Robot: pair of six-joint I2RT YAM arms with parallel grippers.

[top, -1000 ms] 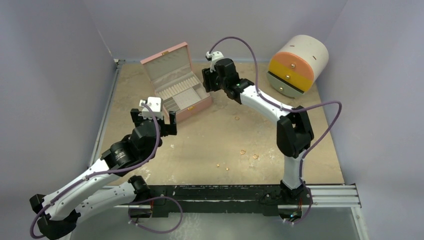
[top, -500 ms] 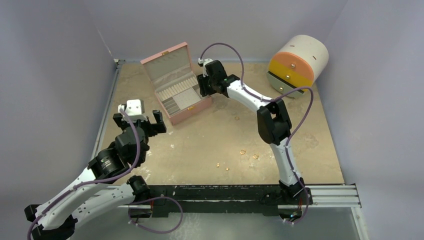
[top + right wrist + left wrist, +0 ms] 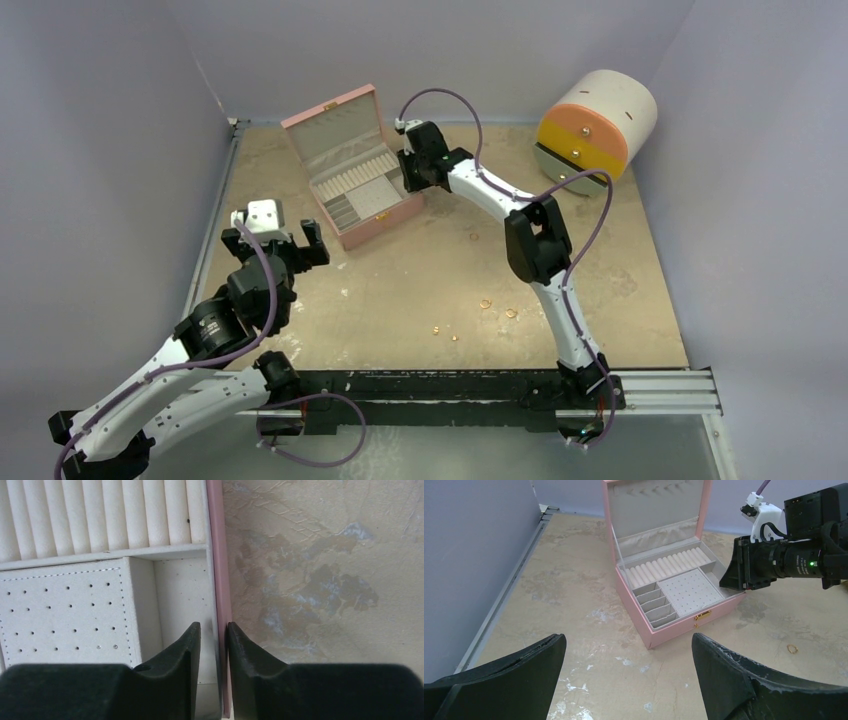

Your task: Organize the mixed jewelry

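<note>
Several tiny gold pieces of mixed jewelry [image 3: 485,303] are seen from above, scattered on the table [image 3: 400,280] at 4 o'clock from the open pink box [image 3: 385,220], with the left gripper [image 3: 270,236] at its 8 o'clock. Through the left wrist, those jaws are shown spread wide and empty. Through the right wrist, the right gripper [image 3: 214,635] is seen straddling the box's 3 o'clock wall, jaws drawn close; whether the wall is pinched cannot be told.

The tan table [image 3: 400,285] bears an open pink box [image 3: 386,221], a round drawer unit [image 3: 597,128] and scattered gold jewelry [image 3: 485,303].
</note>
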